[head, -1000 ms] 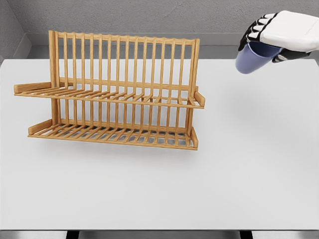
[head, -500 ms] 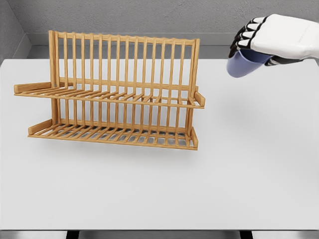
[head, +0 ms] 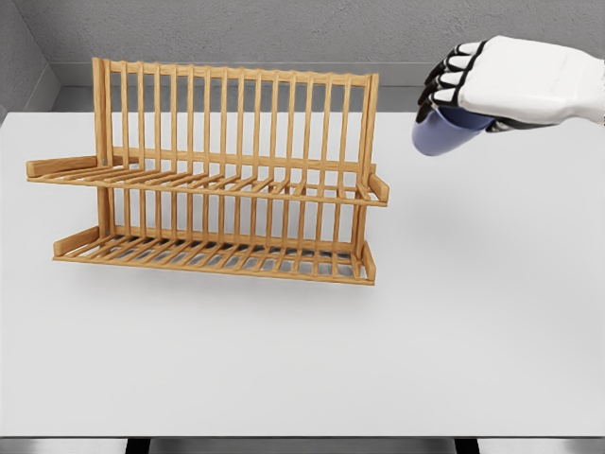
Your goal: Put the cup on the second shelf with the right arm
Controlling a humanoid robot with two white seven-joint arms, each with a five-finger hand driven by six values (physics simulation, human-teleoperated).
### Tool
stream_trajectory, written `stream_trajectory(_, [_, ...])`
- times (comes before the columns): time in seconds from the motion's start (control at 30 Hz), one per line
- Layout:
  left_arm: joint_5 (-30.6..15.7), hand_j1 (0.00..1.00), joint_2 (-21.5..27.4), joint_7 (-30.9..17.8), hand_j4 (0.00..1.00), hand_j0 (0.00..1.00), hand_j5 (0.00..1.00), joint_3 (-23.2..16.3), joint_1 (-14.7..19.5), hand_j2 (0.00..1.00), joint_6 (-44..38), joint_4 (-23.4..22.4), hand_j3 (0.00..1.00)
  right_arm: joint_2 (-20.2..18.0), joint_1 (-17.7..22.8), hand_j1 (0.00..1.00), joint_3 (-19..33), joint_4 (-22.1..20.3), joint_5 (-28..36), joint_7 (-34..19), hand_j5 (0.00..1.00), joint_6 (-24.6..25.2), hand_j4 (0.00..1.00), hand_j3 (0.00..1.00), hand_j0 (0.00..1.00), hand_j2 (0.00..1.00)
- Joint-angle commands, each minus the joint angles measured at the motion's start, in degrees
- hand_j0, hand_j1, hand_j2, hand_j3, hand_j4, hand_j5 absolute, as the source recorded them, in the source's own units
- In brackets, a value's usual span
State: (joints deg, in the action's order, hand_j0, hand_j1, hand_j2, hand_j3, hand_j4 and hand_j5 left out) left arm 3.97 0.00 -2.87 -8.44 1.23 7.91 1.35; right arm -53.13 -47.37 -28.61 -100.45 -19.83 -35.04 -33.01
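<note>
Right hand (head: 506, 80) at 2 o'clock, fingers curled round blue cup (head: 442, 130); tilted, airborne, apart from wooden rack (head: 217, 175). Probably light, rigid, slick; top-down rim grip looks adequate.

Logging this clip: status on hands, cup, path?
Right hand shut on blue cup, airborne, right of wooden rack. Left arm out of view. Both shelves bare, path open.

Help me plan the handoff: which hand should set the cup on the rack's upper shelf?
Right. The right hand already grips the cup, held just right of the rack. No left hand shows.
</note>
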Motion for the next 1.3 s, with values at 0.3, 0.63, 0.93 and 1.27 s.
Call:
stream_trajectory(0.3, [-0.01, 1.00, 0.00, 0.06, 1.00, 1.00, 1.00, 0.01, 0.00, 1.00, 0.00, -0.03, 1.00, 3.74, -0.70, 0.68, -0.48, -0.01, 0.23, 0.04, 0.68, -0.57, 0.68, 0.68, 0.68, 0.68])
stream_trajectory(0.63, [-0.01, 1.00, 0.00, -0.03, 1.00, 1.00, 1.00, 0.01, 0.00, 1.00, 0.00, 0.06, 1.00, 7.52, -1.67, 0.68, -0.66, -0.01, 0.49, 0.04, 0.68, -1.99, 0.68, 0.68, 0.68, 0.68])
stream_trajectory(0.93, [-0.01, 1.00, 0.00, -0.03, 1.00, 1.00, 1.00, 0.01, 0.00, 1.00, 0.00, 0.06, 1.00, 10.07, -1.67, 0.68, -2.33, -0.01, 1.11, 0.04, 0.68, -1.99, 0.68, 0.68, 0.68, 0.68])
stream_trajectory(1.27, [-0.01, 1.00, 0.00, -0.03, 1.00, 1.00, 1.00, 0.01, 0.00, 1.00, 0.00, 0.06, 1.00, 10.50, -1.32, 0.69, -4.53, -0.01, 1.11, 0.04, 0.69, -1.99, 0.69, 0.69, 0.69, 0.69])
